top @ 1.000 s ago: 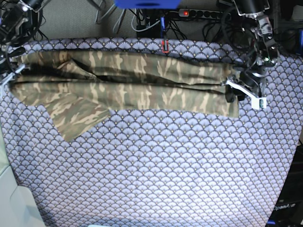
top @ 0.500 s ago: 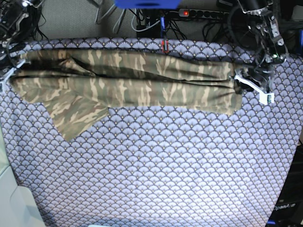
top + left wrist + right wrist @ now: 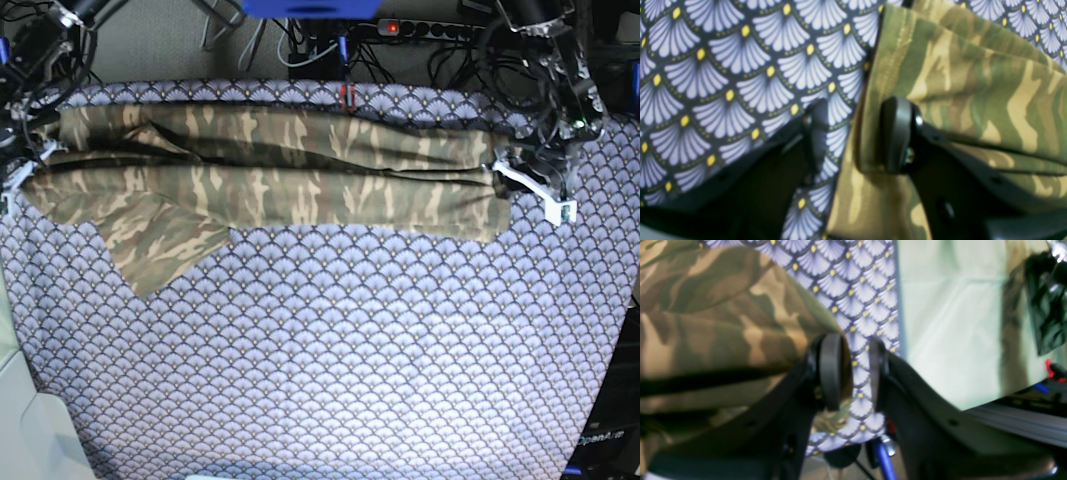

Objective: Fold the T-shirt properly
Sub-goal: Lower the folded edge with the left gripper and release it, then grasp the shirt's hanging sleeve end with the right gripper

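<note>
Camouflage-print cloth T-shirt point(image 3: 280, 185) in olive, tan and brown, lying as a long band across the far part of the surface, which you see covered by a purple-grey fan-scale tablecloth point(image 3: 330, 350). Your left claw point(image 3: 853, 136) stands partly parted at one end of the band: one pad point(image 3: 897, 133) rests on the hemmed edge, the other over bare tablecloth, so nothing appears clamped. Your right claw point(image 3: 853, 370) sits at the opposite end, narrowly parted, with one pad against the cloth's edge and tablecloth showing in the gap. Judged from this, both claws flank the band's ends to keep it stretched straight; one sleeve flap point(image 3: 165, 245) remains spread toward you.
</note>
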